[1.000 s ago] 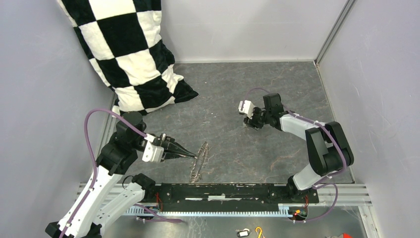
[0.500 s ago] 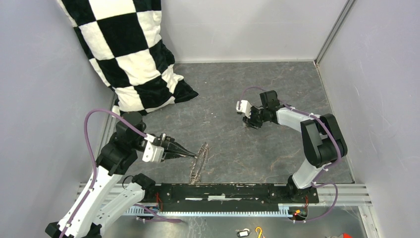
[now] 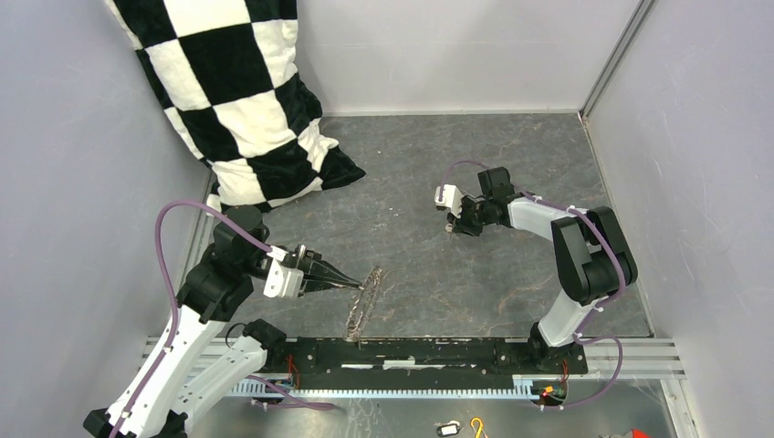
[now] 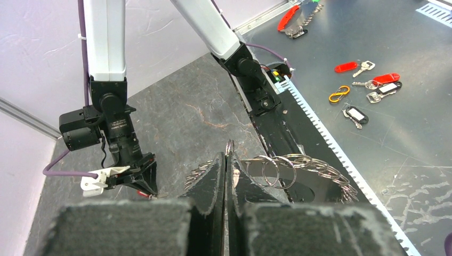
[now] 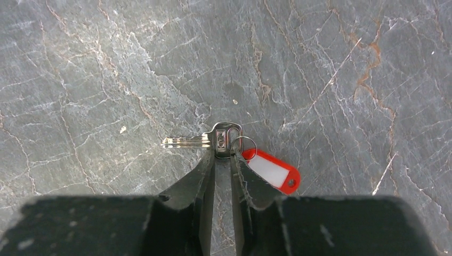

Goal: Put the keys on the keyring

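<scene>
Keyring [image 3: 365, 297] in my left jaws, key [image 5: 218, 137] at my right jaws.
My left jaws are pressed together on the keyring, tipped up on edge by the rail [image 3: 411, 351]. The key lies flat on the desk [image 3: 438, 155], tip pointing left in the right wrist view, with a red tag [image 5: 272, 172] hooked on. My right jaws sit nearly together at its head, and I cannot tell if they pinch. The pillow [image 3: 246, 100] is far off.

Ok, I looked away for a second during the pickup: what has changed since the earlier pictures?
The right gripper edged slightly left as its elbow drew in, and its jaws narrowed over the head of the key with the red tag. Whether it grips yet is unclear. The left gripper stayed shut on the keyring, and the pillow did not move.
</scene>
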Action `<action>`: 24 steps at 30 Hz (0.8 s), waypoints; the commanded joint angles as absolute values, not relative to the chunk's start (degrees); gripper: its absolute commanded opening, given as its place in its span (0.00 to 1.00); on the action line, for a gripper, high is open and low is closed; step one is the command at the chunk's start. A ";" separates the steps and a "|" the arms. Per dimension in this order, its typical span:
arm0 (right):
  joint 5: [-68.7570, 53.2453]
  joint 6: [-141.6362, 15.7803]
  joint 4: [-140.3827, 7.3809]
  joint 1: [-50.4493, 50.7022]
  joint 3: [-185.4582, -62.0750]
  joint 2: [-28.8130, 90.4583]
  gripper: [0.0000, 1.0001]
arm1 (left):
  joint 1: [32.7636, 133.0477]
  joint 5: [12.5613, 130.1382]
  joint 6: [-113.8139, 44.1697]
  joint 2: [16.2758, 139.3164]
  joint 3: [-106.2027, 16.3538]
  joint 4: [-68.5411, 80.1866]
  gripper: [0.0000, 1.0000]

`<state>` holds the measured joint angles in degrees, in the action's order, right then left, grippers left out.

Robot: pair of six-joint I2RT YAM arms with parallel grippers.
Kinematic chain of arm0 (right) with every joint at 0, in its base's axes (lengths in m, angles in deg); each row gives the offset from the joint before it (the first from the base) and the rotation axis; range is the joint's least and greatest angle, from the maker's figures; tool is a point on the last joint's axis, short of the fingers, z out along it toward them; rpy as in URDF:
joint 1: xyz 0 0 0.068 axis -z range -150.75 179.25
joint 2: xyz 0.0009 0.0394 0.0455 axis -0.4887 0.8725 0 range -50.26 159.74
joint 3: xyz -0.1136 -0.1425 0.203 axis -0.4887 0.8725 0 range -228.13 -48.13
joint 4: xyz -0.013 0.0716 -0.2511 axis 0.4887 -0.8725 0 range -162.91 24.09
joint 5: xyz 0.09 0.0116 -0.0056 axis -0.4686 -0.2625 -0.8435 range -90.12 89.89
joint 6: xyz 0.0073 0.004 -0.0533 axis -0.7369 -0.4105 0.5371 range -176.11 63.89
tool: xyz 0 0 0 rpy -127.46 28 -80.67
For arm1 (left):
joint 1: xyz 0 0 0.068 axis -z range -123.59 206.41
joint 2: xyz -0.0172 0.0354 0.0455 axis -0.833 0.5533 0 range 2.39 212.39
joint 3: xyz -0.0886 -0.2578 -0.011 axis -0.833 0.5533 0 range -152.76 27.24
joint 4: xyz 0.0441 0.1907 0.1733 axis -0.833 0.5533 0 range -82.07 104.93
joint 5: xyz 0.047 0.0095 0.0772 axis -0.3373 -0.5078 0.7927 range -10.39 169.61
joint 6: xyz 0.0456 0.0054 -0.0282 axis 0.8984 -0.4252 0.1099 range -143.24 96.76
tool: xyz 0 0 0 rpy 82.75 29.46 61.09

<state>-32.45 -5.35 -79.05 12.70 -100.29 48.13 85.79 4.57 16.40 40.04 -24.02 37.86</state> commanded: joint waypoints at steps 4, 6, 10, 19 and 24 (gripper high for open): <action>-36.41 -6.44 -76.26 12.53 -101.06 47.38 0.13 | 86.03 4.12 14.81 39.74 -25.84 36.38 0.02; -37.71 -6.46 -76.64 12.32 -101.46 48.03 0.06 | 86.03 4.11 14.81 39.74 -25.84 36.39 0.02; -38.55 -6.54 -77.14 11.86 -101.75 48.79 0.01 | 86.03 4.20 14.77 39.66 -25.87 36.40 0.02; -35.31 -9.47 -73.72 11.58 -101.12 44.99 0.05 | 86.03 4.29 14.64 39.74 -25.67 36.37 0.02; -32.98 -22.25 -66.58 13.42 -102.07 39.88 0.19 | 86.04 4.29 14.56 39.97 -26.16 36.35 0.02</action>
